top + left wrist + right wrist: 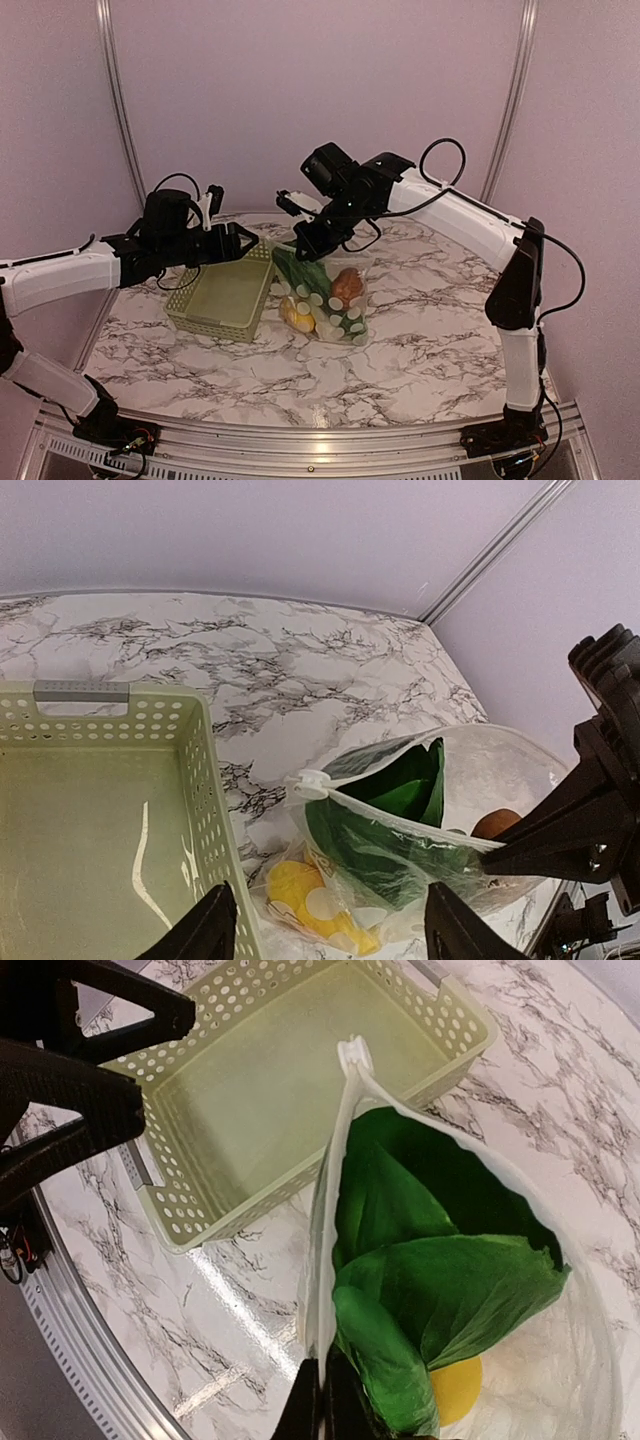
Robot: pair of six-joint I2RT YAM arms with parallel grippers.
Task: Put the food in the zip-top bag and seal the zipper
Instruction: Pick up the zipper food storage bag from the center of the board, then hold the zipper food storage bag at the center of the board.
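The zip-top bag (330,300) lies right of the basket with its mouth open. It holds the food: leafy bok choy (440,1260), a lemon (300,895) and a reddish-brown round piece (497,823). My right gripper (322,1368) is shut on the zipper (335,1190) strip at the near mouth edge and holds it up. The white slider (310,783) sits at the strip's end nearest the basket. My left gripper (325,935) is open and empty, above the basket's right wall, a little short of the bag and facing it.
The pale green lattice basket (222,298) stands just left of the bag, with nothing showing in it. The right arm's gripper (302,242) hangs over the bag's back end. The marble table (430,350) ends at a metal rail in front.
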